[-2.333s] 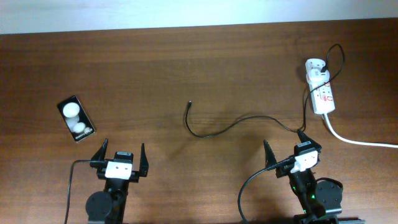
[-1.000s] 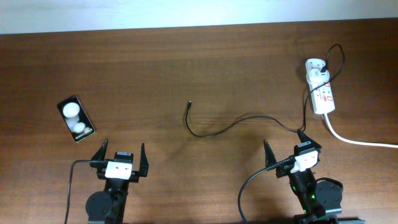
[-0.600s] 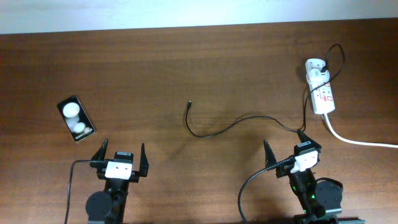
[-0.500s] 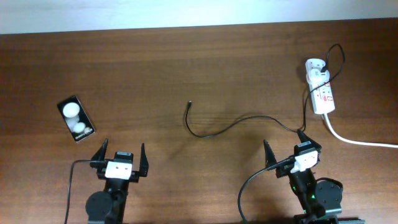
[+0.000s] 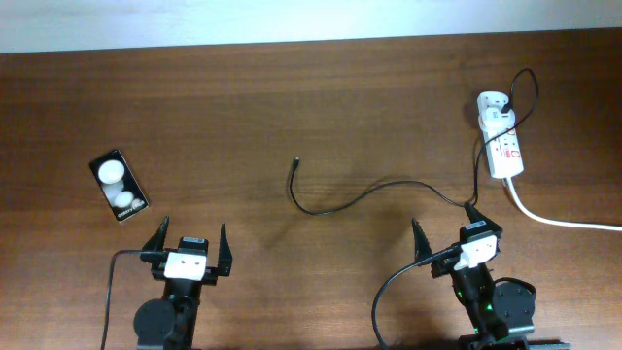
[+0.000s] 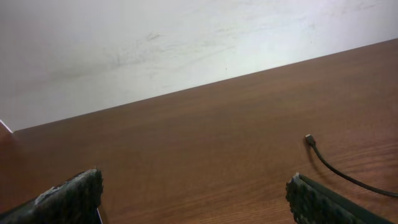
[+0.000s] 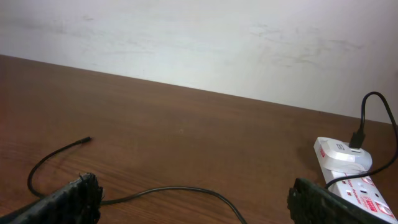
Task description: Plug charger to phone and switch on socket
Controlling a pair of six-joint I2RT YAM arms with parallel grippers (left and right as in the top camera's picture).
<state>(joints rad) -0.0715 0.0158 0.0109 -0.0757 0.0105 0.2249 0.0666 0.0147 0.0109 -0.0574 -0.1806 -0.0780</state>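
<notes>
Left gripper (image 5: 190, 233) and right gripper (image 5: 444, 224) both spread wide, empty. Thin black charger cable (image 5: 317, 212) lies apart from flat black phone (image 5: 120, 185).

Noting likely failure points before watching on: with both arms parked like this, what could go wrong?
1. The plug tip lies mid-table, apart from the phone at the left; being tiny, it may slip or sit askew in the open left gripper.
2. The charger cable runs close by the open right gripper to the socket; pulling it toward the phone could snag there or drag the socket.
</notes>
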